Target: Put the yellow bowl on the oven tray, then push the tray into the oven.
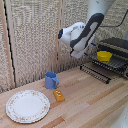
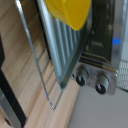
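- A white robot arm's grabber [image 1: 89, 48] hung in the air above the oven's [image 1: 116, 46] open drop-down door [image 1: 95, 71]; its fingers were wide apart.
- The yellow dish [image 1: 103, 55] sat on the baking sheet [image 1: 113, 62] at the oven mouth, at the exterior view's right.
- The wrist view showed the yellow dish [image 2: 70, 11] on the ridged baking sheet [image 2: 61, 47], with two oven knobs [image 2: 91, 80] nearby.
- On the wooden table [image 1: 85, 107] stood a blue mug [image 1: 51, 80], a small orange block [image 1: 59, 95] and a white patterned plate [image 1: 27, 106].

Kitchen mock-up: toaster oven [image 1: 114, 56], mug [image 1: 51, 80], plate [image 1: 27, 106]
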Robot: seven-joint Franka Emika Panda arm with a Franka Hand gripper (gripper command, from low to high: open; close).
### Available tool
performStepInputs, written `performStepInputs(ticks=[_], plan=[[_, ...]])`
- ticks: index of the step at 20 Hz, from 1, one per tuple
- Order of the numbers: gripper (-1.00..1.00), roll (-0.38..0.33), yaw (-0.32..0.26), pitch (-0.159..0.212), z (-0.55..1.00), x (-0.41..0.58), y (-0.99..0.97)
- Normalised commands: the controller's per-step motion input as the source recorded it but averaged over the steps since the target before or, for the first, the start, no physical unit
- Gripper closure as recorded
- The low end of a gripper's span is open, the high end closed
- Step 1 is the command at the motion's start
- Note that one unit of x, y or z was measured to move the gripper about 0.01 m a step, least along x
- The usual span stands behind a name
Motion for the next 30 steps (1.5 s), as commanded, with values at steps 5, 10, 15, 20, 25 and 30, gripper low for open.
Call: performStepInputs(ticks=[5,10,15,20,25,30], plan=[[-1.0,-0.165,0.239,0.003,-0.18,0.058,-0.36],[-1.0,-0.102,0.226,0.079,-0.18,0.023,-0.41],[-1.0,-0.016,0.147,0.091,-0.05,0.006,-0.37],[-1.0,-0.005,0.088,0.103,0.0,0.0,-0.33],[1.0,0.011,0.076,0.113,0.0,0.05,-0.34],[1.0,0.003,0.037,0.104,0.0,0.094,-0.16]])
